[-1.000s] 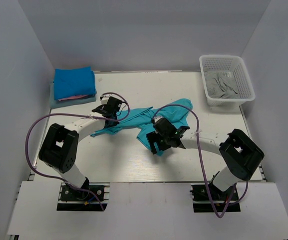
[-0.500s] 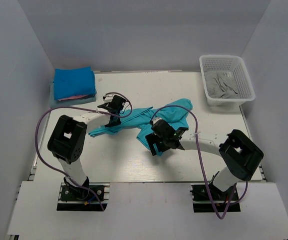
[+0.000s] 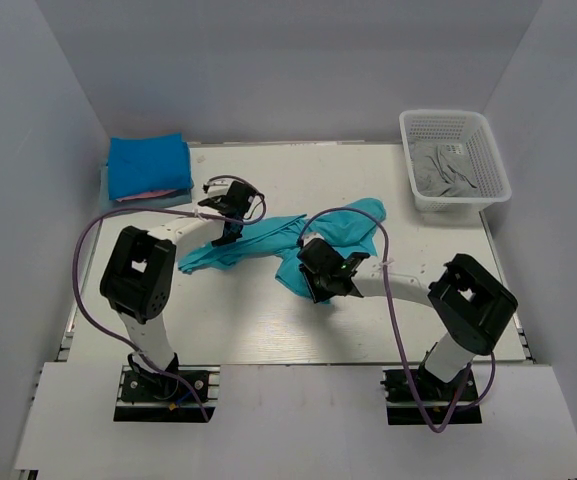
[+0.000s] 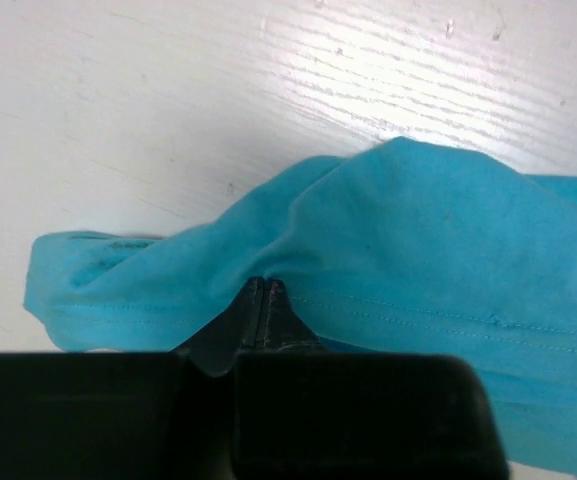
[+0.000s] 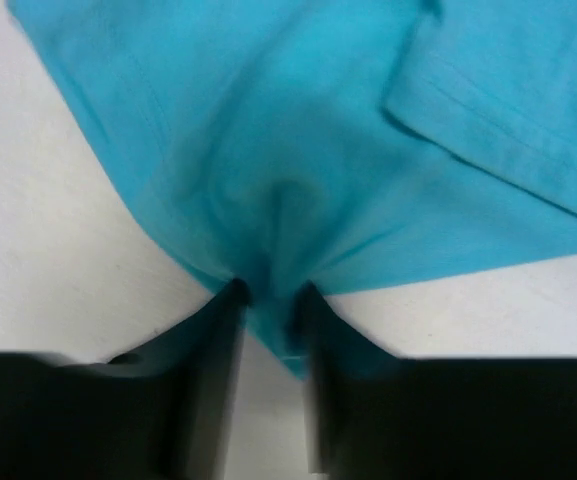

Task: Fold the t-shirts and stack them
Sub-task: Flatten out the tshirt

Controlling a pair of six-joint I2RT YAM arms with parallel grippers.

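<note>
The crumpled turquoise fabric t-shirt (image 3: 353, 222) is now clenched by the newly closed left gripper (image 4: 265, 287) and right gripper (image 5: 268, 296), ready to be spread flat.

The turquoise tee (image 3: 268, 240) lies crumpled on the table (image 3: 298, 175), apart from the folded blue tee (image 3: 148, 165) stacked over pink tee (image 3: 156, 194) and grey-blue tee (image 3: 118, 206), far left.

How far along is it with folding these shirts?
Done: a folded stack sits at the far left corner. In hand: the turquoise t-shirt lies crumpled mid-table, left fingers and right fingers each pinching an edge. Left: spreading and folding it, plus the grey shirt in the white basket.
</note>
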